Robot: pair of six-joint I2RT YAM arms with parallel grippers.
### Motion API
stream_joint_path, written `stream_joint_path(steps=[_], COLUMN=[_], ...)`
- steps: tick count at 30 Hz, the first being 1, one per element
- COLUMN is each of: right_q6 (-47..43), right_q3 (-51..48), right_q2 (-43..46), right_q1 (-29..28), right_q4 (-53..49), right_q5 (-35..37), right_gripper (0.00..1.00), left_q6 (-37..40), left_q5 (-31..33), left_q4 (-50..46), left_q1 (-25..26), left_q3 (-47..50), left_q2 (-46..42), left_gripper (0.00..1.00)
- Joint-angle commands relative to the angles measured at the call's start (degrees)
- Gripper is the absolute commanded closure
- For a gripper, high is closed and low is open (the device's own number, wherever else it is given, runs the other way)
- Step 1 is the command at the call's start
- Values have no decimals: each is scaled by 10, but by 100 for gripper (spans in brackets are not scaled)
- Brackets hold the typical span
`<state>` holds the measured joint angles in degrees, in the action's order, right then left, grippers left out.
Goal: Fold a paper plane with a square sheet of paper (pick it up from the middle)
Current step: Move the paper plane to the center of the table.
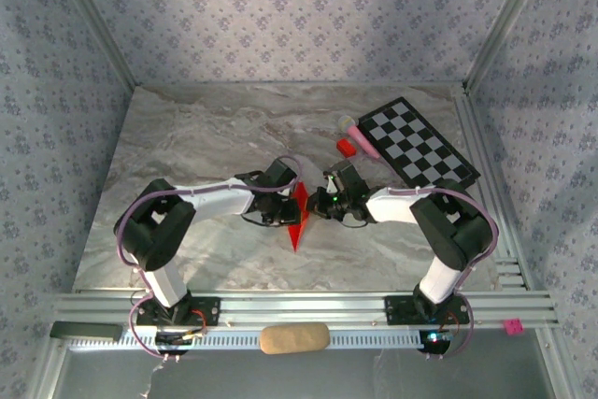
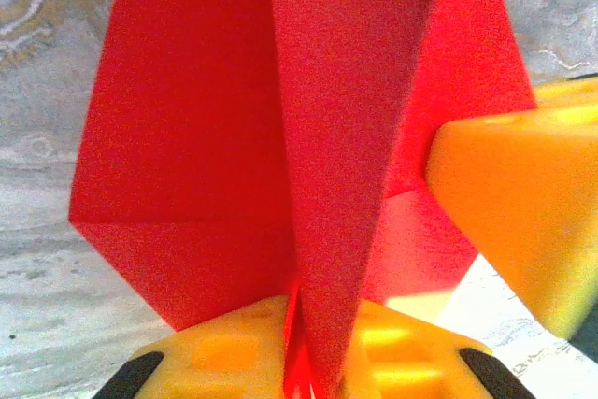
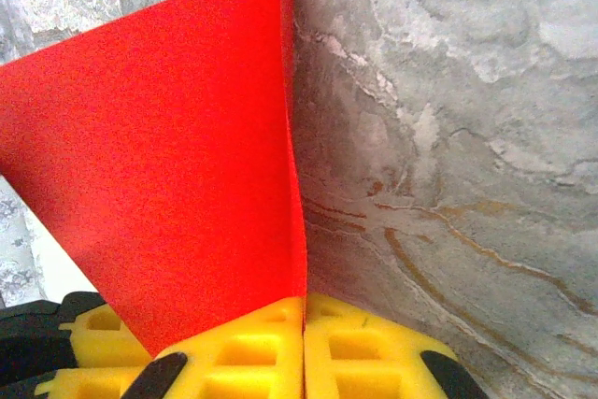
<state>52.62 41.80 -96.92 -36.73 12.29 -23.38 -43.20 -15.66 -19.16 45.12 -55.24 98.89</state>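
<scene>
1. Nearest, the red paper point(image 1: 298, 223) points its tip at the near edge, its long axis running near to far.
2. Mid-table, left gripper point(image 2: 299, 352) is closing on it from the left, right gripper point(image 3: 304, 338) clamps it from the right, equally close.
3. Farther right, a small block point(image 1: 347, 147) sits well apart.

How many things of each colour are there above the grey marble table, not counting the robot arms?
Red: 2 (folded red paper sheet, small red block)
Pink: 1 (small pink rounded object)
Black and white: 1 (flat checkered board)
Total: 4
</scene>
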Motion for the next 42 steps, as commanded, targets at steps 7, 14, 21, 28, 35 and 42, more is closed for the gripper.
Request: stream_joint_path(steps=[7, 14, 21, 28, 35, 42], right_q6=[8, 7, 7, 2, -30, -38], right_q3=[-10, -10, -11, -11, -14, -36], right_q2=[-5, -8, -7, 1, 71, 118], right_q1=[4, 4, 5, 5, 18, 43], right_q4=[2, 1, 1, -1, -61, -89], right_q5=[-3, -4, -2, -1, 41, 67], right_gripper=[92, 92, 92, 86, 65, 58], left_q6=[-7, -7, -7, -7, 13, 40], left_q5=[-6, -14, -14, 12, 122, 147], left_q4=[-7, 13, 16, -2, -114, -164], left_q1=[6, 7, 7, 7, 0, -36], left_q3=[-16, -11, -9, -13, -54, -80], left_q2=[23, 15, 15, 8, -4, 10], left_gripper=[83, 87, 88, 94, 100, 100])
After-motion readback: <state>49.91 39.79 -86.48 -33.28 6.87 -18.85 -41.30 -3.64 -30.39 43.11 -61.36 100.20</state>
